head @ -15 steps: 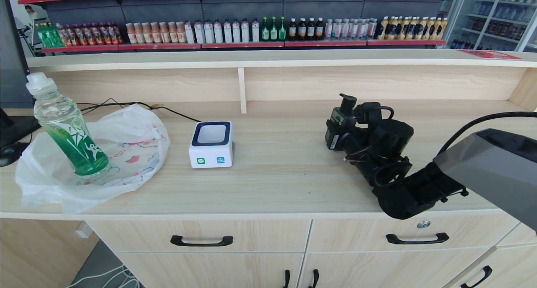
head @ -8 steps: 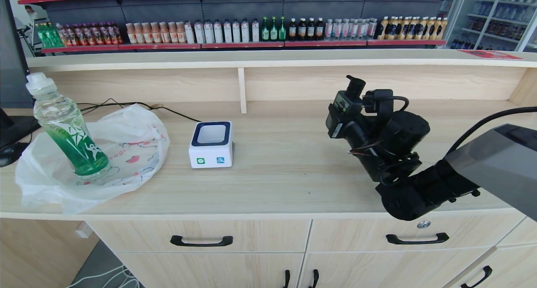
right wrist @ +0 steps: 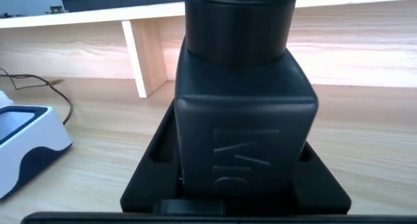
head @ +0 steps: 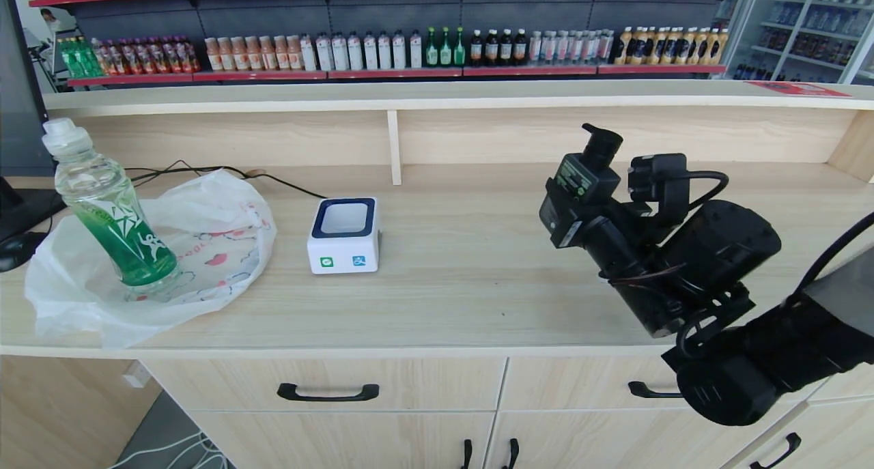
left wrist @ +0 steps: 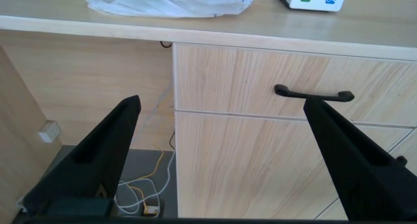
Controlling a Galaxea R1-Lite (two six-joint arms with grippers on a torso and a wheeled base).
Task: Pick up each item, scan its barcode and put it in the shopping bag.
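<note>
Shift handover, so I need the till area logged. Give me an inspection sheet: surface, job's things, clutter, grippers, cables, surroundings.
Surface: wooden counter, drawers below.
Job's things: green-labelled bottle standing on the shopping bag; scanner mid-counter; black bottle held aloft.
Clutter: nothing seen.
Grippers: right gripper shut on the black bottle above the counter; left gripper open, low before the drawers.
Cables: black cable runs behind the shopping bag toward the scanner; wires on the floor.
Surroundings: drink shelves behind; monitor at the left edge.

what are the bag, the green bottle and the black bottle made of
Shopping bag: thin, translucent white plastic film, going by its crumpled folds.
Green bottle: likely clear glossy plastic, see-through above the label.
Black bottle in the right gripper: opaque, fairly matte black, probably plastic.
</note>
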